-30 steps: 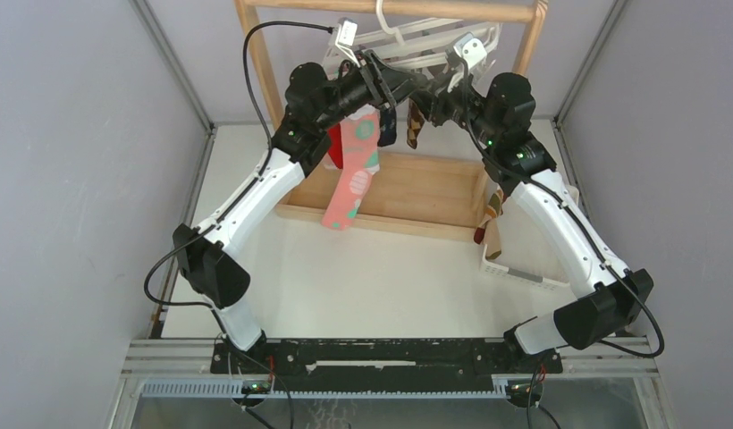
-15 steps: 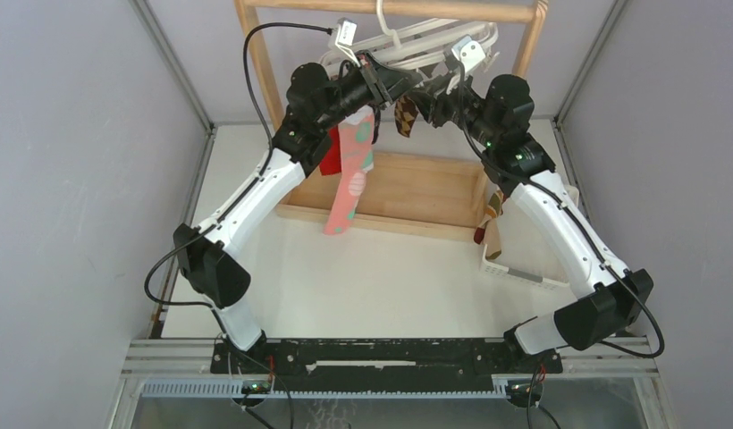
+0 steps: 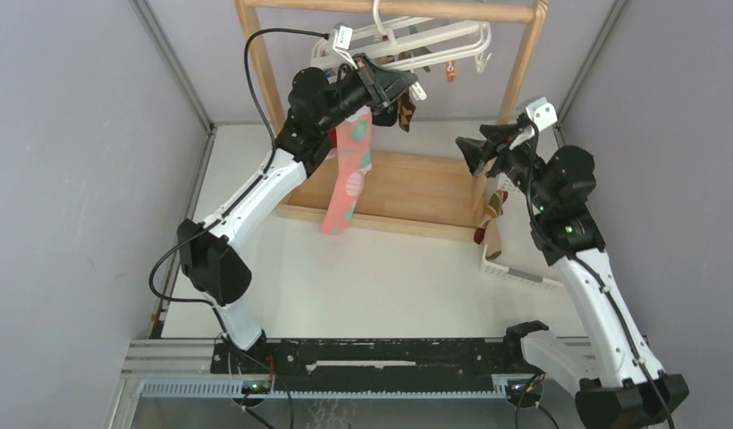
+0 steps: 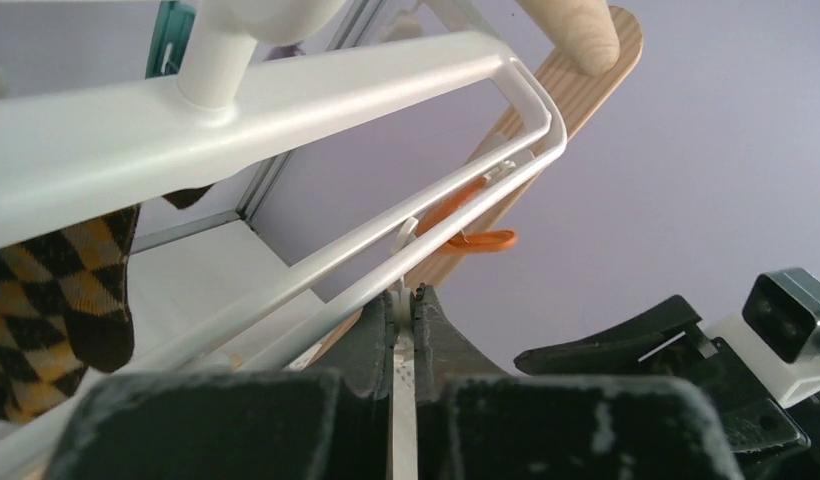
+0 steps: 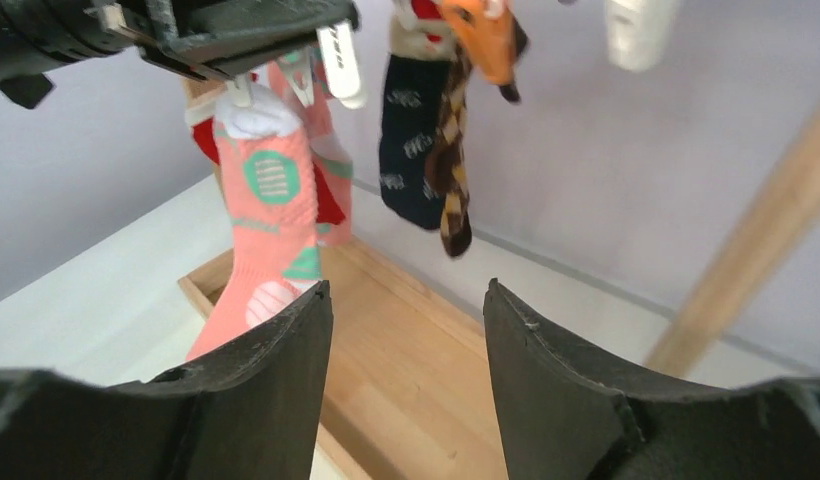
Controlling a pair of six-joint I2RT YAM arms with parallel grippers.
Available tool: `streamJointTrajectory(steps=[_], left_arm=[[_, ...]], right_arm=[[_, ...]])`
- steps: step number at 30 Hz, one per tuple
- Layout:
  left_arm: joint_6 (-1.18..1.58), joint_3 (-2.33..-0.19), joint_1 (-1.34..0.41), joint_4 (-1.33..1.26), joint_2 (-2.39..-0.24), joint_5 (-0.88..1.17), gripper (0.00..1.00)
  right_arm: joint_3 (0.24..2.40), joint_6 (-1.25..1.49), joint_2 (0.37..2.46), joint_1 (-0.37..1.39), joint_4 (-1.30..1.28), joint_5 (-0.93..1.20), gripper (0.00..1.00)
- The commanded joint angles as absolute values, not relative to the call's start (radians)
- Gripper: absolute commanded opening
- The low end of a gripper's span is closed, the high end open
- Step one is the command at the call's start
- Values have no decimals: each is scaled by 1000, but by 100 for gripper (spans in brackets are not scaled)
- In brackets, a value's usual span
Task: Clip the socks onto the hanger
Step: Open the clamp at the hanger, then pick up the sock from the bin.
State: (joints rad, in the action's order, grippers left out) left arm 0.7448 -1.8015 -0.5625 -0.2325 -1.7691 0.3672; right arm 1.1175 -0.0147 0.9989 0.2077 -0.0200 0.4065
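Nearest the arm bases, the right arm rises along the right side of the table [image 3: 372,277]. The right gripper [image 3: 471,153] hangs in open air over the right end of the wooden rack [image 3: 417,192], above its flat base. Its own camera shows the two dark fingers [image 5: 276,370] spread wide with nothing between them. Just beside that arm sits the white slatted basket [image 3: 522,273], with a striped sock [image 3: 492,217] draped over its left rim.

Further back, the pink sock [image 3: 349,179] with teal dots hangs straight down over the rack's base. Its white cuff is at the top, right under the left gripper [image 3: 406,83]. A red sock [image 3: 333,147] hangs just behind it, partly hidden. To the right of these, a dark sock [image 5: 406,130] and a diamond-patterned sock [image 5: 452,175] hang side by side and touch, the patterned one below an orange clip [image 5: 483,35].

Farthest back and highest, the hanger [image 3: 439,40] hangs by its hook from the rack's top bar [image 3: 390,9]. The left gripper reaches up to the hanger's near rail. In the left wrist view its jaws are drawn almost together on a thin white piece, which looks like one of the frame's own pegs, the white clip [image 4: 403,400]. The patterned sock shows at the left edge of that view. A loose orange clip [image 4: 478,232] dangles from the rail's far end, holding no sock.
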Motion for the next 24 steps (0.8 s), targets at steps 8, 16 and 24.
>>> streamJointTrajectory(steps=[8,16,24], left_arm=[[724,-1711,-580,-325,-1698,356,0],[609,-1718,-654,-242,-1677,277,0],[576,-1730,-692,-210,-1669,265,0]], right_arm=[[776,377,874,-29,-154,109,60],[661,415,1010,-36,-141,0,59],[626,419,1117,-22,-96,0,50]])
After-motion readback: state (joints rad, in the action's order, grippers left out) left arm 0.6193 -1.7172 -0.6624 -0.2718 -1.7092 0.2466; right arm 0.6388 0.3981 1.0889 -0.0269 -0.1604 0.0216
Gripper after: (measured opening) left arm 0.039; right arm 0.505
